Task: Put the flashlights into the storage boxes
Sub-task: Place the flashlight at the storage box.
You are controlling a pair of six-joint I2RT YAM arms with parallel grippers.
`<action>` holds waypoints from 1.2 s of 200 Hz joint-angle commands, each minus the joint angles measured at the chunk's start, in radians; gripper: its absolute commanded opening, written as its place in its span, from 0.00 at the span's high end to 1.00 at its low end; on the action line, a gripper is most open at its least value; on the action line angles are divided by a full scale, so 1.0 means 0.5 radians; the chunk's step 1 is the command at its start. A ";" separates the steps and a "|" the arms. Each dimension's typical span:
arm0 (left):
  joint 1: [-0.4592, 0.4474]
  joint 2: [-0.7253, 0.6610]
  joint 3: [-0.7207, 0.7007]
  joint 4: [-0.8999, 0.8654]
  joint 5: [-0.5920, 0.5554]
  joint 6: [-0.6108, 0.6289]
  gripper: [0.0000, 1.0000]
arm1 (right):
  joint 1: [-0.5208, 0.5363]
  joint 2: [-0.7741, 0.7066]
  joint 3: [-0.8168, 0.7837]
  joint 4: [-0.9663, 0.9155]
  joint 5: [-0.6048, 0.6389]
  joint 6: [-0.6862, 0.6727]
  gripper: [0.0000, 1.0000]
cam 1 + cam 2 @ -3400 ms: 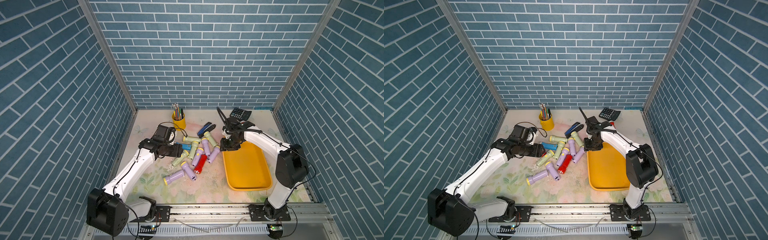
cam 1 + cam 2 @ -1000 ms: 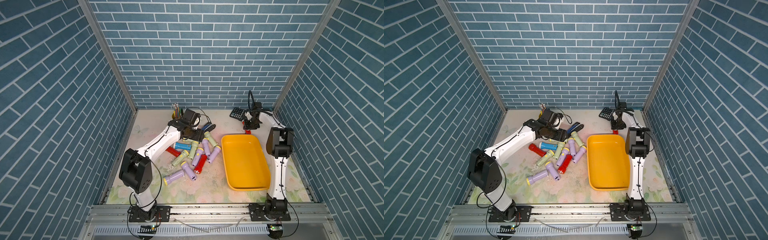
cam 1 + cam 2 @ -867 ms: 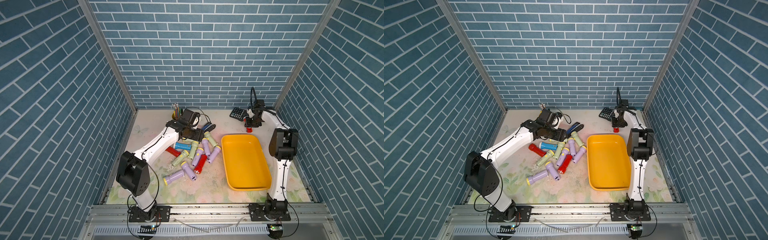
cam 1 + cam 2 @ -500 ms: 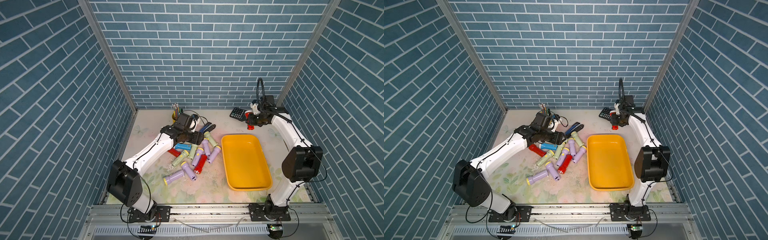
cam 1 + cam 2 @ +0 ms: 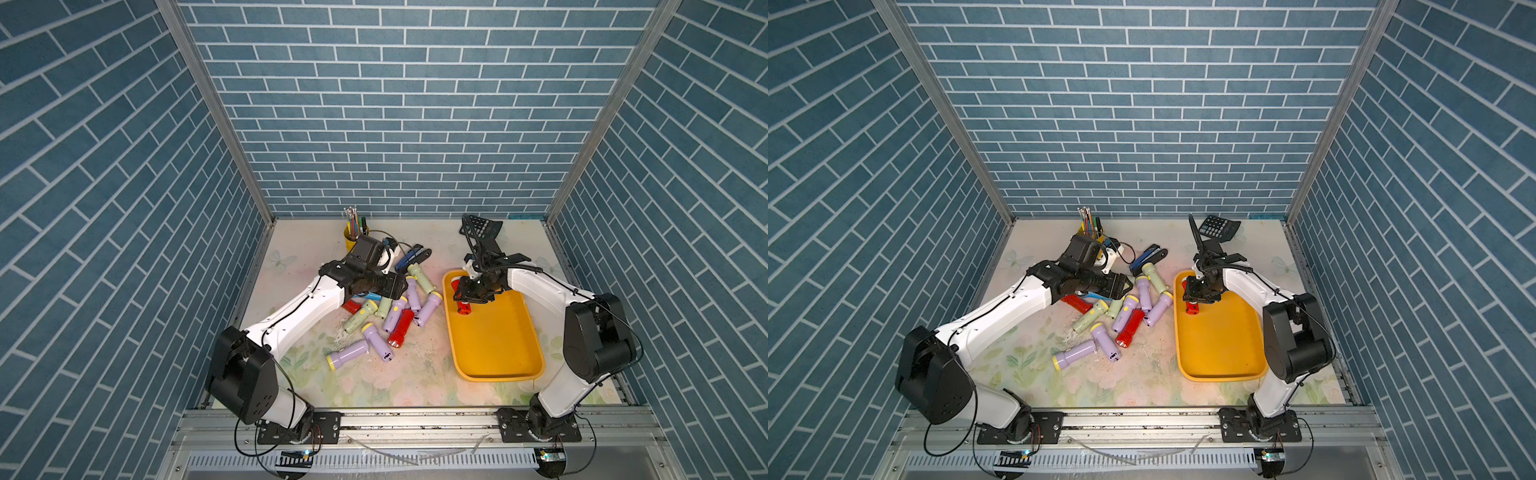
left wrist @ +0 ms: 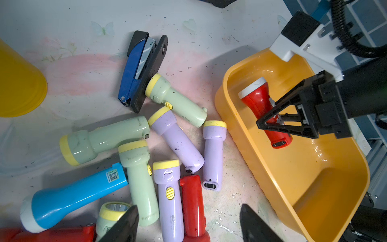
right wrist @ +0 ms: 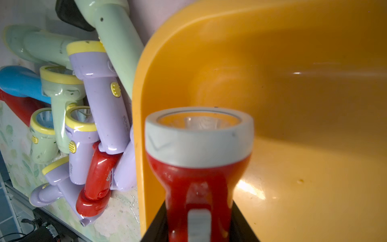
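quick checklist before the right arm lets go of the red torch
1. Right gripper shut on the red flashlight: ok.
2. Flashlight inside the yellow tray rim: ok.
3. Flashlight resting on the tray floor: cannot tell.
4. Tray floor beneath it free of other items: ok.
5. Left gripper open over the pile of flashlights, clear of the tray: ok.

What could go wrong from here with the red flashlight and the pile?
1. The right gripper is shut on the red flashlight near a corner wall of the yellow tray. If it is released tilted, it might roll or lean on the rim.
2. The left gripper hangs open over a crowded pile of flashlights that touch and overlap. Closing there might pinch two or scatter neighbours.
3. The blue-and-black stapler touches a pale green flashlight. Lifting that one might drag it.
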 commanded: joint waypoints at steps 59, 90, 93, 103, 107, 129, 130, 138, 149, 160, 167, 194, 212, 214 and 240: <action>-0.011 0.039 -0.035 0.040 0.008 0.005 0.23 | -0.008 0.212 -0.015 0.132 -0.038 0.153 0.67; -0.009 0.055 -0.020 0.040 0.008 0.002 0.23 | -0.010 0.254 -0.028 0.201 -0.084 0.156 0.66; -0.010 0.057 -0.018 0.041 0.006 0.001 0.23 | -0.009 0.257 -0.027 0.205 -0.086 0.156 0.65; -0.010 0.059 -0.015 0.041 0.003 0.000 0.23 | -0.009 0.270 -0.028 0.217 -0.093 0.154 0.65; -0.009 0.060 -0.014 0.039 0.002 0.000 0.23 | -0.011 0.274 -0.028 0.219 -0.096 0.151 0.65; -0.010 0.063 -0.008 0.036 0.001 -0.003 0.23 | -0.011 0.295 -0.032 0.245 -0.121 0.133 0.62; -0.009 0.064 -0.008 0.036 0.001 -0.002 0.23 | -0.011 0.296 -0.032 0.246 -0.123 0.132 0.62; -0.011 0.061 -0.008 0.034 0.000 -0.004 0.23 | -0.013 0.302 -0.033 0.256 -0.141 0.129 0.60; -0.012 0.064 -0.008 0.033 -0.004 -0.002 0.23 | -0.014 0.308 -0.032 0.262 -0.149 0.128 0.57; -0.012 0.062 -0.005 0.034 -0.009 -0.002 0.23 | -0.014 0.314 -0.032 0.258 -0.146 0.126 0.53; -0.010 0.063 -0.005 0.030 -0.010 -0.002 0.23 | -0.014 0.317 -0.031 0.254 -0.138 0.121 0.51; -0.009 0.062 0.002 0.021 -0.013 -0.002 0.23 | -0.014 0.312 -0.038 0.239 -0.119 0.113 0.45; -0.009 0.057 -0.001 0.017 -0.020 -0.002 0.23 | -0.014 0.291 -0.044 0.235 -0.115 0.116 0.44; -0.012 0.056 -0.001 0.019 -0.021 -0.003 0.23 | -0.015 0.286 -0.046 0.236 -0.113 0.116 0.44; -0.010 0.040 -0.004 0.014 -0.020 -0.005 0.23 | -0.014 0.223 -0.040 0.208 -0.086 0.112 0.44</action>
